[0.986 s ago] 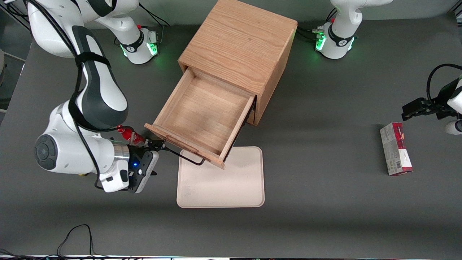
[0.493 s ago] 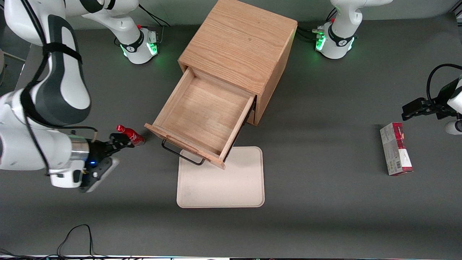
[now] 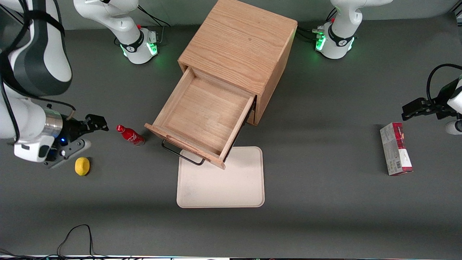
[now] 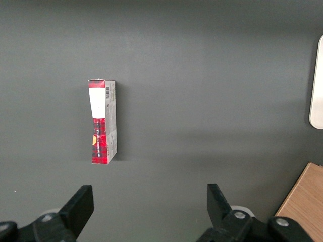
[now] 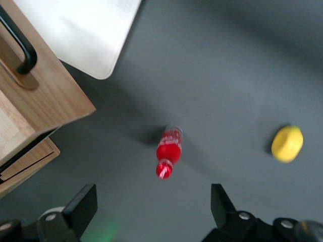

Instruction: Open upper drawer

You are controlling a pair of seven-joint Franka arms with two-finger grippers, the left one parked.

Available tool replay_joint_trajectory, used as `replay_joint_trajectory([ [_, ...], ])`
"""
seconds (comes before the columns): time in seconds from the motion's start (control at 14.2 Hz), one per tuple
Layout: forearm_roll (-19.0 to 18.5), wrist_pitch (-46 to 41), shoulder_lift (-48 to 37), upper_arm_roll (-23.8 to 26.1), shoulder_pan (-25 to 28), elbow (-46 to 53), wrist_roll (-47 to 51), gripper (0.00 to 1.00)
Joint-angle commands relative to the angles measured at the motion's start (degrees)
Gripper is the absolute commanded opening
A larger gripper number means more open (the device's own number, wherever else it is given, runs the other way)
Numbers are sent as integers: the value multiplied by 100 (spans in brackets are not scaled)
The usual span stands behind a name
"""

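The upper drawer of the oak cabinet stands pulled far out, showing its bare wooden tray. Its black bar handle hangs free over the tray's corner. My gripper is open and holds nothing. It hovers well away from the handle, toward the working arm's end of the table, with a red bottle between it and the drawer. The right wrist view shows the drawer front, its handle, the lower drawer beneath, and the gripper above bare table.
A small red bottle lies beside the drawer front. A yellow lemon sits nearer the front camera than my gripper. A beige tray lies in front of the drawer. A red-and-white box lies toward the parked arm's end.
My gripper has drawn back from the drawer handle toward the working arm's end of the table, passing the red bottle. The lemon has come into view. The drawer has stayed put.
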Motion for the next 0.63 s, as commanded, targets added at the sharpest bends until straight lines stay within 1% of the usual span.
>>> replay_joint_trajectory([
  [0.0, -252, 202, -762, -66, 76, -941, 978, 100],
  [0.14, -252, 193, -1052, -223, 67, -1258, 1603, 100],
  [0.21, -252, 132, -1088, -242, 75, -1277, 1736, 100],
  [0.35, -252, -271, -1097, -286, 67, -1225, 1781, 100],
  [0.56, -252, -326, -1281, -409, 75, -1171, 1773, 100],
])
